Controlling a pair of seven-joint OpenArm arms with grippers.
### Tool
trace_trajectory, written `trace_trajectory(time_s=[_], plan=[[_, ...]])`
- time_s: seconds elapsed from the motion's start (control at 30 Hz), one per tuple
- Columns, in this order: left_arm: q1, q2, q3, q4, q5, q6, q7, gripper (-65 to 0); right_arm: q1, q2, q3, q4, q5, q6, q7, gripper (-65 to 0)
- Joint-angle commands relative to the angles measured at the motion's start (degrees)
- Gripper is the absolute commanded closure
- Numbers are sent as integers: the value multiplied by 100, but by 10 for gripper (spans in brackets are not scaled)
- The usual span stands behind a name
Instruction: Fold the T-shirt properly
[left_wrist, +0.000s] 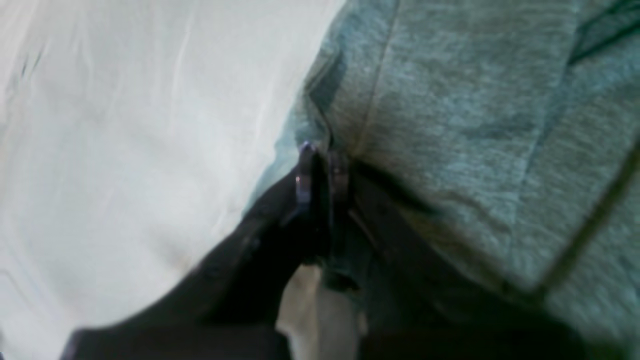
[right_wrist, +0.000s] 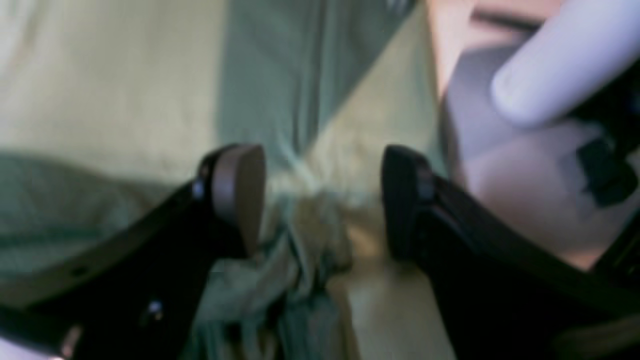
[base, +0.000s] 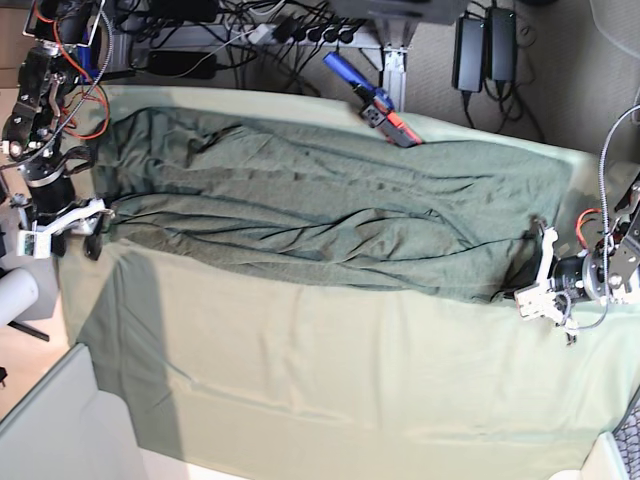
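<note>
Claws first: your left claw was pinched tight on the edge of the T-shirt, its two dark fingers pressed together with a fold of the knit caught between them, right where the shirt's border met the pale cloth covering the counter. In the base view you saw that same claw at the right end of the shirt.

Your right claw stood wide open, its two dark pads well apart. A bunched twist of fabric lay in the gap between them, touching neither pad as far as you could tell through the blur. In the base view that claw sat at the left end of the shirt.

Between the two claws, the T-shirt lay stretched lengthwise across the far half of the counter, wrinkled, much darker than the mint cloth under it. Just beyond its far edge lay a tool with a blue handle and a red tip.
</note>
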Motion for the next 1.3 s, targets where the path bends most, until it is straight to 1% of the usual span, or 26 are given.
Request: trace_trajectory(time_s=[0.0,0.17,0.33,0.43,0.53,0.6,0.7,0.77,0.87,0.93,0.97,1.03,1.07,1.1,1.13,1.2,1.23,1.27], plan=[[-157,-166,-52,227,-72,-25,-92,0,131,122,63,72,46,-17,105,-369],[-138,-586,-52,1056,-59,-25,-79,0,201,87,55,52,46,-17,85,-369],[72,-918,-52,1976,-44,-11,267,0,199,9,55,46,-26,-17,85,-369],[348,-1119,-52,2496,28,297,531,0,201,-39,55,33,-20,-17,87,-369],[686,-1327,-52,2999,435,649,686,0,199,-96,55,33,-50,-17,85,-369],[931,-1467,-52,3305,640,809,688,0,199,-96,55,33,-63,-17,87,-369],[1305,-1626,-52,3681,890,949,693,0,199,-94,55,33,-107,-17,87,-369],[1504,-1648,-52,3786,1027,1023,750,0,199,-94,55,33,-107,-17,85,-369],[1672,-1646,-52,3766,964,1019,953,0,199,-96,55,33,-103,-17,83,-369],[1766,-1639,-50,3757,697,1016,1279,0,199,-96,55,33,-103,-17,81,-369],[1808,-1633,-50,3757,535,1010,1462,-40,199,-96,55,33,-103,-17,76,-369],[1910,-1633,-50,3757,271,946,1838,-176,199,-96,55,33,-101,-17,72,-369],[1965,-1633,-50,3757,195,826,2013,-230,199,-96,55,33,-96,-17,61,-369],[2035,-1633,-50,3757,122,673,2159,-259,197,-96,55,33,-98,-15,59,-369],[2111,-1633,-50,3757,81,579,2247,-262,197,-96,55,33,-98,-17,59,-369],[2288,-1635,-50,3757,81,570,2277,-262,197,-96,55,33,-96,-17,61,-369],[2352,-1635,-50,3757,92,623,2280,-262,199,-96,55,33,-90,-17,59,-369],[2396,-1635,-50,3757,94,754,2299,-262,199,-96,55,33,-83,-17,59,-369]])
